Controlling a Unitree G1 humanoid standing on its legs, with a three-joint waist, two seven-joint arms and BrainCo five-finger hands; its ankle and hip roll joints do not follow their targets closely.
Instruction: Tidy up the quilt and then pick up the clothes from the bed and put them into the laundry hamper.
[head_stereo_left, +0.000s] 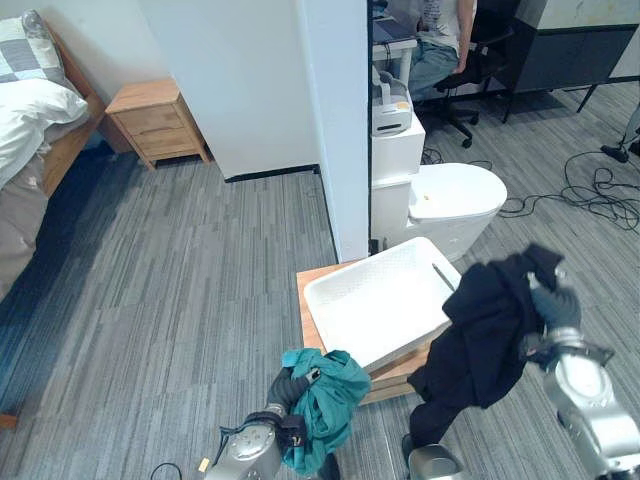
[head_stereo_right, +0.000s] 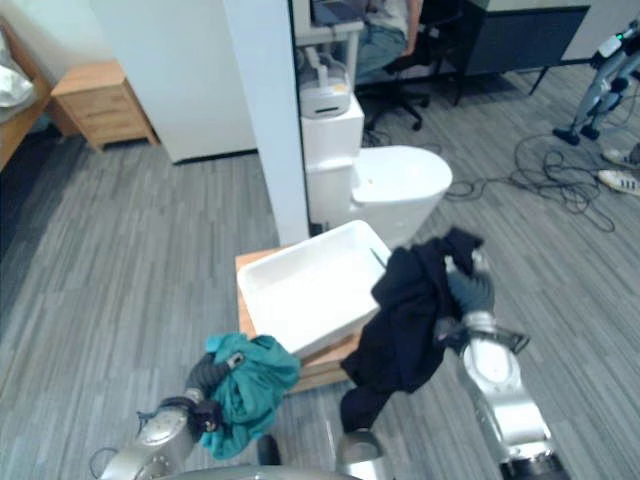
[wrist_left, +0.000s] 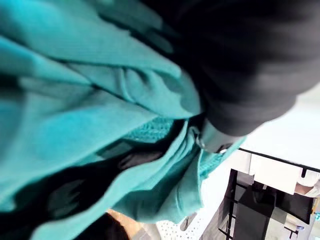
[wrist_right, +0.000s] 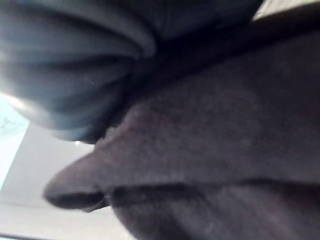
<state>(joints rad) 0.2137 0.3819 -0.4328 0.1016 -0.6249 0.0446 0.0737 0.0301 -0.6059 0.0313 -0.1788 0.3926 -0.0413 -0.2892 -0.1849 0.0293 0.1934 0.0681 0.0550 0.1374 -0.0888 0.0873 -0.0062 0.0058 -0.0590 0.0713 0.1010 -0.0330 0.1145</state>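
My right hand (head_stereo_left: 553, 308) is curled into a bunch of the dark garment (head_stereo_left: 480, 335), which hangs limp just right of the white laundry hamper (head_stereo_left: 385, 300) on its low wooden stand (head_stereo_left: 315, 285), while my left hand (head_stereo_left: 288, 388) is closed on the teal garment (head_stereo_left: 325, 405) at the hamper's near left corner. Both seem light, soft and floppy, with trailing folds likely to catch the rim. Holding them bunched near the top looks best.
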